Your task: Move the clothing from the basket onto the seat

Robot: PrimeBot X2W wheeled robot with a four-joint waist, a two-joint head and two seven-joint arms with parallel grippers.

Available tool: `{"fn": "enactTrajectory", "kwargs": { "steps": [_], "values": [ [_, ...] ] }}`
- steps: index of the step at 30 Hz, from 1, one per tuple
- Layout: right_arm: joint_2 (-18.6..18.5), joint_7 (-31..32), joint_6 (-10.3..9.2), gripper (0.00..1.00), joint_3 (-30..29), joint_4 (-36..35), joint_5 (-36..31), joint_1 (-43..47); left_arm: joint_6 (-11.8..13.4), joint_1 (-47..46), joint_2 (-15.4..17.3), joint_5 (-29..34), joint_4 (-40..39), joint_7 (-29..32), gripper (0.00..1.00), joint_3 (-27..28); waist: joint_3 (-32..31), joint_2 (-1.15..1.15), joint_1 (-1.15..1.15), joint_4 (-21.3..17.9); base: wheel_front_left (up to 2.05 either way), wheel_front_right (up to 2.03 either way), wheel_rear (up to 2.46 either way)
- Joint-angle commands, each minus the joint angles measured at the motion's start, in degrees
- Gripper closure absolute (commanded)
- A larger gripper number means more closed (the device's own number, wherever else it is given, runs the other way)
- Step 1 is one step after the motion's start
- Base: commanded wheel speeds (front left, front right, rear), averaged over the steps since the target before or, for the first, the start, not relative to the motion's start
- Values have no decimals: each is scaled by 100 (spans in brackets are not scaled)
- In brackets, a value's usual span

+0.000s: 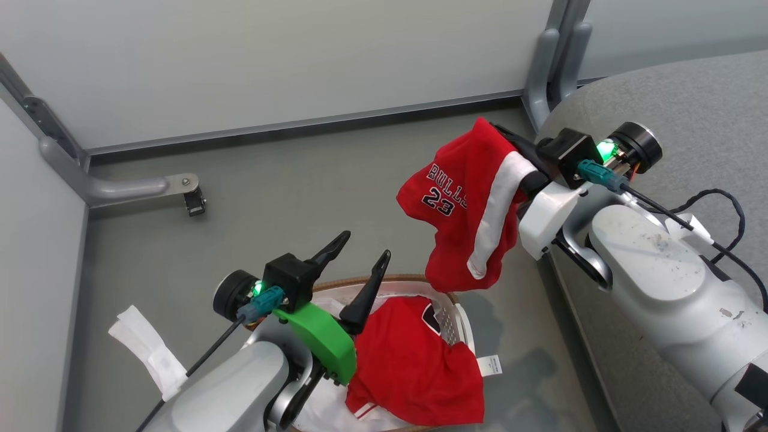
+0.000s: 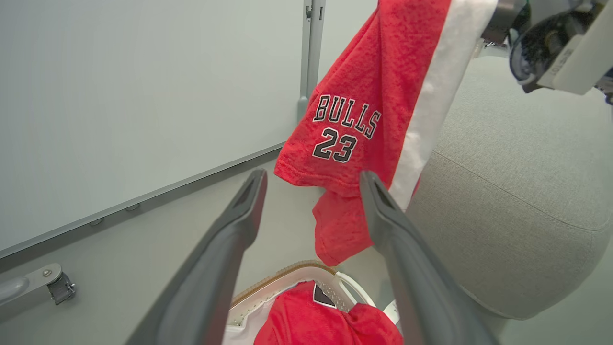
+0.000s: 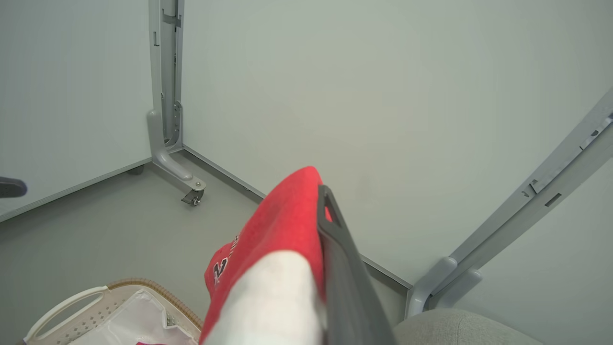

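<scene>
A red jersey [image 1: 462,204] lettered "BULLS 23" hangs in the air over the floor, between the basket and the seat, with my right gripper [image 1: 489,129] shut on its top edge. In the right wrist view the jersey [image 3: 282,230] drapes over that gripper [image 3: 316,201] and hides one finger. My left gripper [image 1: 360,252] stands open and empty above the basket [image 1: 390,281]; its fingers [image 2: 249,201] frame the hanging jersey [image 2: 359,120]. Another red jersey [image 1: 414,366] lies in the basket [image 2: 287,282] on the white liner. The grey seat [image 1: 690,102] is at the right.
Pale partition walls close the back and left. A wheeled partition foot [image 1: 186,192] juts onto the floor at the left, and a post [image 1: 552,72] stands beside the seat's corner. The basket's handle [image 3: 62,306] and white liner [image 3: 139,321] lie below the right gripper.
</scene>
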Motion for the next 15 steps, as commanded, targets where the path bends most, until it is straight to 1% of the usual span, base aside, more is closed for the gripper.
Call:
{"fn": "enactTrajectory", "kwargs": {
  "steps": [1,7,15],
  "values": [
    [-37,-14,-7,100,-24,-14,22,91,-7,94,-34,81,4,-16,0,-7,-10,0,0,-18,0,0,0],
    [-62,-14,-8,100,-57,-29,14,90,-22,166,-69,120,12,-18,0,-38,15,0,0,-204,0,0,0],
    [-66,-14,-8,100,-113,-138,-66,-21,15,147,-129,190,-17,-19,0,-56,221,0,0,-770,0,0,0]
  ]
}}
